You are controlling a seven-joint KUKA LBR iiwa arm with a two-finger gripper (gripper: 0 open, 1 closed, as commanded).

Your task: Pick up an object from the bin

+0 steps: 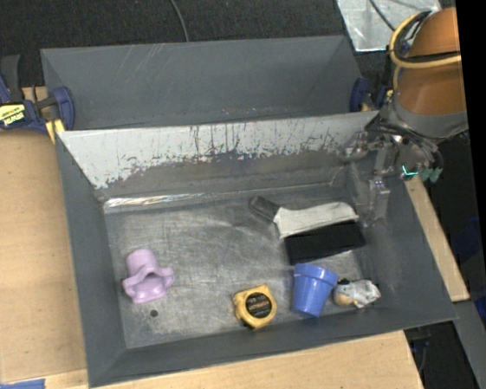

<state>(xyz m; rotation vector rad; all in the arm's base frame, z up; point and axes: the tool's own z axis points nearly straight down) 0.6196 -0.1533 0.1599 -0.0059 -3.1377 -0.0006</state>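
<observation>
Overhead, the arm (424, 99), with its orange cover, enters from the right and carries the gripper (373, 205) low over the right side of the grey metal bin (212, 79), close to the right wall. Whether the gripper is spread or pressed together cannot be told. Just beside it, to the left, lies a brush, white along its far half and with black bristles along its near half; its right end is the nearest thing to the gripper. In front of the brush, a blue cup (310, 289) lies tipped on its side, with a small white and yellow figure (357, 293) just to its right and a yellow tape measure (254, 307) to its left. The brush's grey handle is joined to its left end. A pale purple toy (146, 276) sits well apart on the left of the bin floor.
</observation>
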